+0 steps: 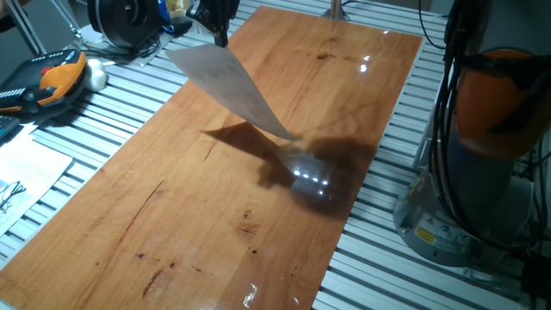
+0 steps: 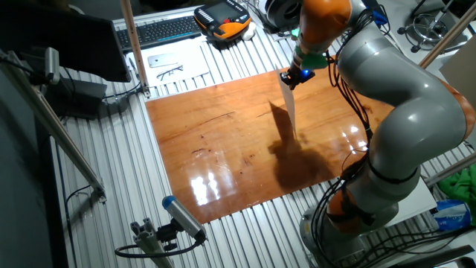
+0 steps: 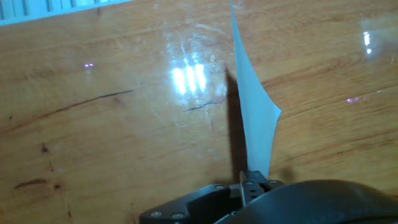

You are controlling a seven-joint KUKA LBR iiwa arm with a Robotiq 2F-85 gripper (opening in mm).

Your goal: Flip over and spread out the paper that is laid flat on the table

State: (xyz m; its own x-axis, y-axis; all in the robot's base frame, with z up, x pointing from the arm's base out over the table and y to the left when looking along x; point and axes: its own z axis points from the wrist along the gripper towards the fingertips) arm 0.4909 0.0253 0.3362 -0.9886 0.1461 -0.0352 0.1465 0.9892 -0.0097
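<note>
the pincer (image 1: 217, 33) is clenched on one edge of the paper (image 1: 232, 89), holding it up off the surface (image 1: 172, 215). in one fixed view the sheet hangs down and away from the pincer as a slanted, slightly curved white plane, its lowest corner close to the wood; whether that corner touches cannot be told. a dark shadow lies on the surface below and beyond the hanging sheet. in the other fixed view the paper (image 2: 288, 112) shows nearly edge-on, a thin white strip dropping straight down from the pincer (image 2: 291, 79), with the surface (image 2: 216, 141) beneath it. in the hand view the paper (image 3: 255, 124) rises from the fingertips (image 3: 250, 180) as a narrow pale blade over the glossy wood (image 3: 93, 137), bright light reflections off to the side.
</note>
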